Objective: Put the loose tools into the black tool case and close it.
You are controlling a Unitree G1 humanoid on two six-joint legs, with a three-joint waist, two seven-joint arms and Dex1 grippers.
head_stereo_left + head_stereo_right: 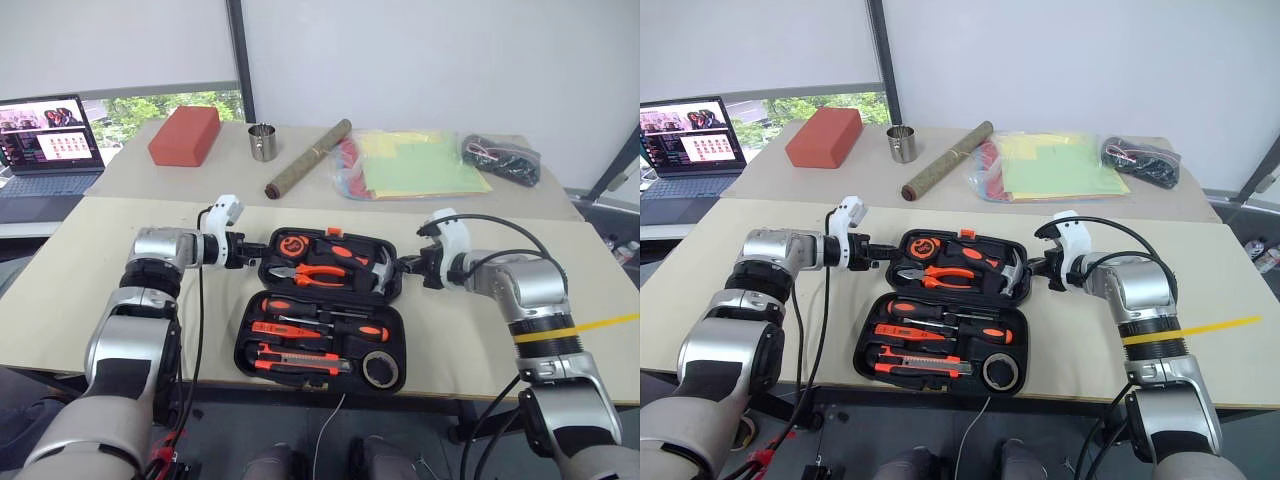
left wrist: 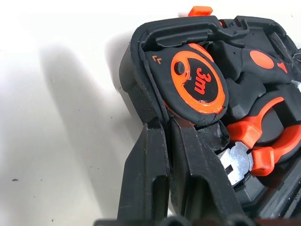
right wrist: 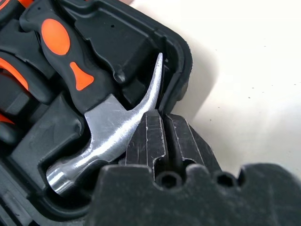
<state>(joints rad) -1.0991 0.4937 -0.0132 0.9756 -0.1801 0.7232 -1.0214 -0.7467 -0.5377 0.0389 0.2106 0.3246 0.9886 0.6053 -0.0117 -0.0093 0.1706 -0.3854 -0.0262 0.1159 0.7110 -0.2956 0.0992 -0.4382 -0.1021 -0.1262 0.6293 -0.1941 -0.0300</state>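
On the far bench at left, an open laptop [image 1: 50, 140] sits beside a red brick-shaped block [image 1: 185, 134], a small metal cup [image 1: 263, 141] and a long brown roll [image 1: 308, 158]. Nearer, on the pale bench [image 1: 80, 270], the left claw [image 1: 246, 251] is clenched on the left rim of the black tool case [image 1: 322, 310], its two fingers [image 2: 188, 165] pinched together over the wall of the far half, right beside the tape measure [image 2: 197, 84] in its slot. The case lies wide open and flat, far half and near half both facing up. The far half also carries the orange-handled pliers [image 1: 320, 274] and the hammer [image 3: 103, 117]. The near half holds the loose tools [image 1: 315, 340] seated in their moulded slots: screwdrivers, a utility knife and, at the near right corner, a small black tape roll [image 1: 381, 370]. At the case's right edge the right claw [image 1: 408, 266] is likewise clenched, its fingers [image 3: 162, 136] squeezed on the rim just beside the hammer's curved steel claw. Beyond it, on the far bench, lie a clear bag of yellow and green sheets [image 1: 415, 165] and a black bundle in a clear bag [image 1: 500, 155].
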